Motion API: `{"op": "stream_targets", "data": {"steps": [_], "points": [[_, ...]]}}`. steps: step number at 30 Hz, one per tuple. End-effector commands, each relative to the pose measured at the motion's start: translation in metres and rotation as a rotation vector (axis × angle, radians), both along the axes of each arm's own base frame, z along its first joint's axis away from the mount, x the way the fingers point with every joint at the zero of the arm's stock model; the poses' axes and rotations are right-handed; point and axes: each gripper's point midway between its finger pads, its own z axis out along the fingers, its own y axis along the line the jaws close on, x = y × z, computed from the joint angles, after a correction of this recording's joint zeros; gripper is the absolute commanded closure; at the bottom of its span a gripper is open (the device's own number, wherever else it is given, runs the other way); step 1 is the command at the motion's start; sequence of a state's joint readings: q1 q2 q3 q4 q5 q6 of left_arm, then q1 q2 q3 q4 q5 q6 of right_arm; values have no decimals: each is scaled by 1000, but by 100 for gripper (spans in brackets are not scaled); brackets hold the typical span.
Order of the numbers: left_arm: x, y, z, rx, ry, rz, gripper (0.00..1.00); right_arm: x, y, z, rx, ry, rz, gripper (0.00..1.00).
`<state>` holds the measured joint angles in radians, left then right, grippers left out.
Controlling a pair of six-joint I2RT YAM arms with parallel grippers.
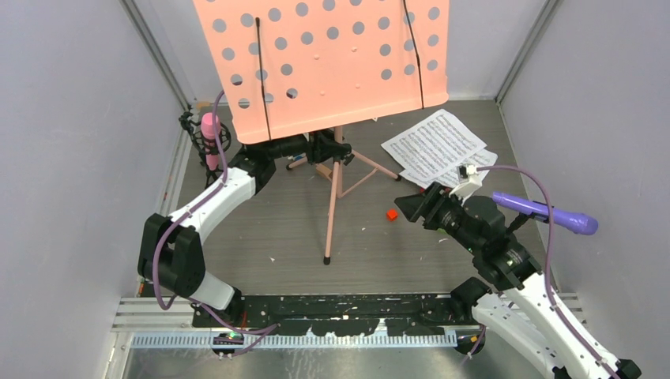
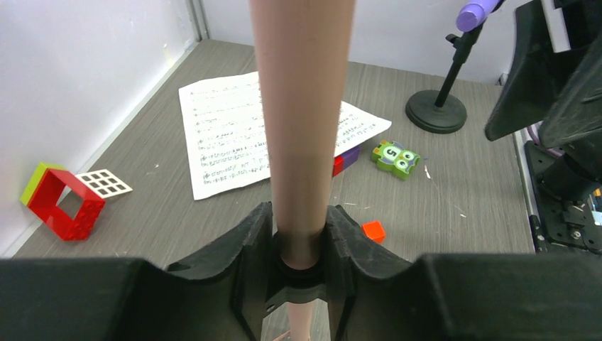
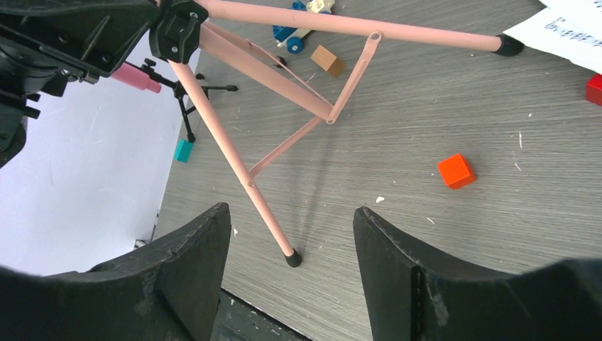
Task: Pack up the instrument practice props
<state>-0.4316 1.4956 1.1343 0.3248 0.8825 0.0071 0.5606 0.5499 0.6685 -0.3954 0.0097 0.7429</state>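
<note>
Black base rail [image 1: 340,308]: 6 o'clock, along the near edge of the grey wood-grain table [image 1: 261,237]; carries both arms.

Left gripper [image 1: 299,148]: 11 o'clock, closed around the pole of the pink perforated music rack [image 1: 316,63] just beneath its panel. In the wrist view, both fingers [image 2: 245,249] press against a black collar on the pole.

Music rack: 12 o'clock, upright on its pink tripod legs [image 1: 333,207].

Right gripper [image 1: 417,207]: 4 o'clock, jaws wide apart with nothing between them, above the table near one tripod foot.

White sheet-music pages [image 1: 433,146]: 1 o'clock, flat on the table, just beyond the right gripper.

Pink microphone [image 1: 210,138]: 10 o'clock, on a black mic mount [image 1: 190,126] by the left wall.

Purple microphone [image 1: 545,212]: 3 o'clock, on a black round-base mic mount [image 2: 436,112] beside the right arm.

Small orange cube [image 1: 392,214]: between the near tripod leg and the right gripper, touching neither.
</note>
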Motion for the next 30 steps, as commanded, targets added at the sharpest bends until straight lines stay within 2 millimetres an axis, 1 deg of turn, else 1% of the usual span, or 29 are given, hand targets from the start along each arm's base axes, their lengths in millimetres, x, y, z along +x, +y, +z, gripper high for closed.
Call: {"op": "stream_targets", "data": {"steps": [1,8,9,10,12,13,14,17,18,20,21,26,30], "points": [[-1,-3,-21,29,60,11,63,-5,-11,-1,-28,-24,-29,31],[-5,-4,2,-31,47,14,52,-12,-16,-5,-22,-14,-36,30],[-5,-3,6,-40,42,14,40,-12,-17,-6,-22,-14,-36,30],[-6,-3,9,-46,37,15,36,-13,-17,-6,-21,-12,-37,30],[-7,-3,15,-57,27,15,31,-13,-18,-8,-22,-8,-41,30],[-8,-3,18,-60,20,14,25,-13,-18,-9,-22,-6,-42,30],[-8,-3,21,-62,18,15,21,-14,-18,-10,-24,-3,-43,30],[-8,-2,29,-71,3,17,17,-14,-22,-15,-40,5,-59,29],[-8,-2,31,-77,-1,15,14,-14,-24,-16,-44,5,-64,29],[-9,-2,37,-87,-9,14,3,-15,-26,-16,-47,3,-70,29],[-10,-2,39,-89,-14,12,1,-15,-26,-17,-49,3,-72,29],[-15,3,51,-98,-39,35,0,-14,-29,-19,-60,-2,-82,29],[-20,13,59,-87,-75,82,0,-10,-25,-13,-45,-30,-74,29]]}}
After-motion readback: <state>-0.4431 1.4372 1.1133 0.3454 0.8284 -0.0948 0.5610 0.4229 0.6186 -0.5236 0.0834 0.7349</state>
